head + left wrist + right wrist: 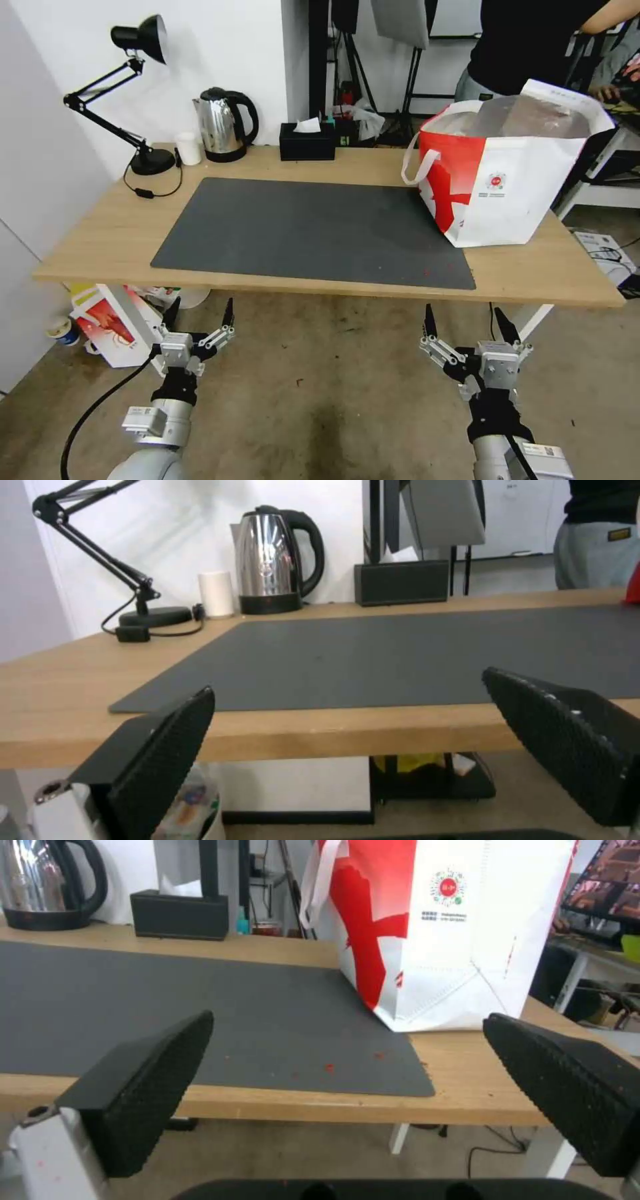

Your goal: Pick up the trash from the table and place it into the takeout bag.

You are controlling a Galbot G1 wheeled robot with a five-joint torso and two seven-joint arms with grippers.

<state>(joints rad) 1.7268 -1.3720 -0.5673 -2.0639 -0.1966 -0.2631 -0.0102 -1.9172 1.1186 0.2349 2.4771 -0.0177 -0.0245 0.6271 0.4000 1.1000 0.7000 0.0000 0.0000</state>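
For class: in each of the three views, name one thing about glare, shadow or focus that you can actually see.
Head view: the lamp casts a soft shadow on the wall, and the takeout bag has foil lining that shines. Left wrist view: the kettle mirrors the room while the near fingers look soft. Right wrist view: the mat looks evenly lit and matte.

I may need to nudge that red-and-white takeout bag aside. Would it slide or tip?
The takeout bag looks like soft fabric with a creased wall, so it would likely buckle before sliding. Its broad boxy base on the table suggests tipping is unlikely.
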